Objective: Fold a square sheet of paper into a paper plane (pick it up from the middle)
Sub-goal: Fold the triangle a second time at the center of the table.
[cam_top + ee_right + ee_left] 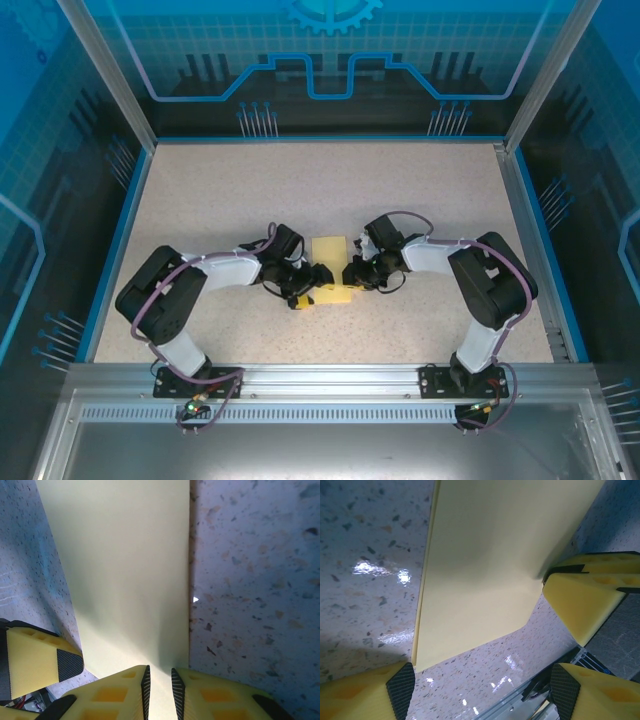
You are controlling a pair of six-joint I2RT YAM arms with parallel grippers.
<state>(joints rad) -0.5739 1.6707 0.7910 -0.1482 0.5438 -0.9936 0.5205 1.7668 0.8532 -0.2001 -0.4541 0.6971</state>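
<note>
**Operator:** Where is the paper, and which step is this?

**Spotter:** On your speckled table (200,200), between both arms, the square sheet of paper (331,252) lies at the middle. It shows as a narrow rectangle with one long edge seeming doubled, so I judge you are at the first centre fold, far from a finished plane.

**Operator:** And the grippers?

**Spotter:** Your right gripper (159,687) is slightly open, not yet pinching the sheet at its edge. Your left gripper (482,689) is spread wide at a near corner and holds nothing.

**Operator:** Next?

**Spotter:** I think: close the right gripper, lower the left fingers (365,697) onto the doubled edge, and press slowly, because thin paper slides.
</note>
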